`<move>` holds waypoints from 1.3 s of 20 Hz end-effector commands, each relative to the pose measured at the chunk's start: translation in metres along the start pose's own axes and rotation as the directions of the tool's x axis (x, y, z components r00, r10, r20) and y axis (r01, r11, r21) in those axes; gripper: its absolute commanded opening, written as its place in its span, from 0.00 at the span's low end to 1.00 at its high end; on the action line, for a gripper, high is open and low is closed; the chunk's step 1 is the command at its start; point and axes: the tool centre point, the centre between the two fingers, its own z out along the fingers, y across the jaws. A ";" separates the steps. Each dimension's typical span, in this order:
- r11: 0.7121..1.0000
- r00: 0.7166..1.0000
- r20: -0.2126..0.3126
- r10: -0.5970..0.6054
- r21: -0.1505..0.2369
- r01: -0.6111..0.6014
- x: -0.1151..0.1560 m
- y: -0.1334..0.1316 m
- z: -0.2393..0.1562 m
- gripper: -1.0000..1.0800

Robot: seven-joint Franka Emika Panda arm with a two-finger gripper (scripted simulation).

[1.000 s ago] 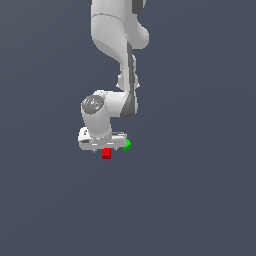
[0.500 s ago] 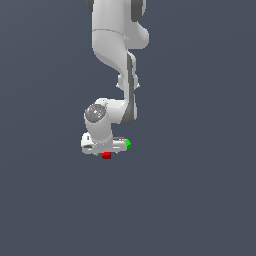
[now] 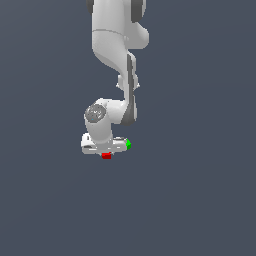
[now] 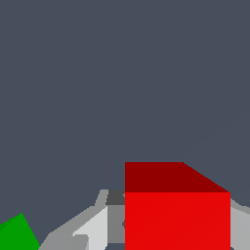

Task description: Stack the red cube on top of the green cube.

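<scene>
- Red cube (image 3: 106, 156), a tiny plain bright red block, shows in the exterior view just under the white gripper (image 3: 105, 153), only its lower part peeking out below the gripper's body.
- Seen from the wrist view, this red cube (image 4: 177, 215) fills the space between the gripper's pale grey fingers (image 4: 93, 227), with one finger close at each side of it; the pictures do not show for sure whether the pads touch its faces, so I cannot tell whether the gripper is pinching it or merely standing around it.
- White jointed robot arm (image 3: 117, 60) comes down from the upper edge of the exterior view and bends at its wrist right above the red cube.
- Green cube (image 3: 128, 144), a tiny plain bright green block of the same size, sits near the red cube, toward the exterior view's right and slightly higher in that picture, partly hidden by the gripper's body; the two cubes are apart.
- Only one corner of the green cube (image 4: 17, 234) shows in the wrist view.
- Plain dark grey-blue desk (image 3: 200, 190) lies all around both cubes.
</scene>
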 end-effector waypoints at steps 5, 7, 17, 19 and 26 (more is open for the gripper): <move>1.000 1.000 0.000 0.000 0.000 0.000 0.000 0.000 -0.003 0.00; 1.000 1.000 0.000 0.000 0.000 0.000 0.000 0.000 -0.007 0.00; 1.000 1.000 0.000 0.000 0.000 0.000 -0.001 0.000 -0.066 0.00; 1.000 1.000 0.000 0.000 0.000 0.000 -0.001 0.000 -0.078 0.00; 1.000 1.000 0.000 0.000 0.000 0.000 0.000 0.000 -0.099 0.00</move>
